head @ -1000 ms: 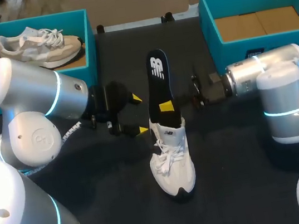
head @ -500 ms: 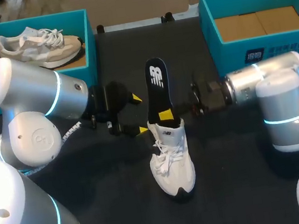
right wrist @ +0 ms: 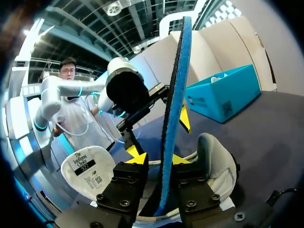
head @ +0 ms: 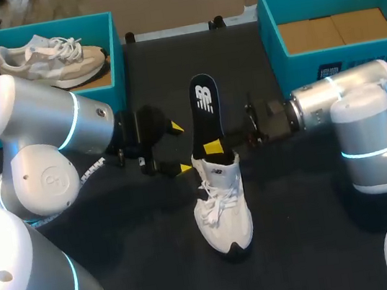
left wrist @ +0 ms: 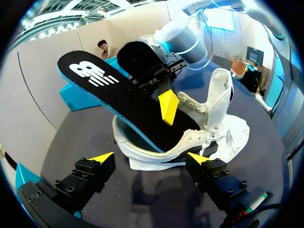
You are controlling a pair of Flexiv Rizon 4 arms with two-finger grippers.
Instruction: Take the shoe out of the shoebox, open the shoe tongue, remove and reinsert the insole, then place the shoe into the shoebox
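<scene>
Right fingers [right wrist: 135, 156] clamp the insole [head: 204, 107], which slants up out of the shoe [head: 222, 206]; left fingers [left wrist: 102, 157], apart, have the shoe just ahead.

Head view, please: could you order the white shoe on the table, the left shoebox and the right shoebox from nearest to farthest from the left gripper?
From the left gripper:
1. The white shoe, just beside it at the table's middle, with the insole standing in it.
2. The left shoebox, at the table's back left.
3. The right shoebox, across the table at the back right.
</scene>
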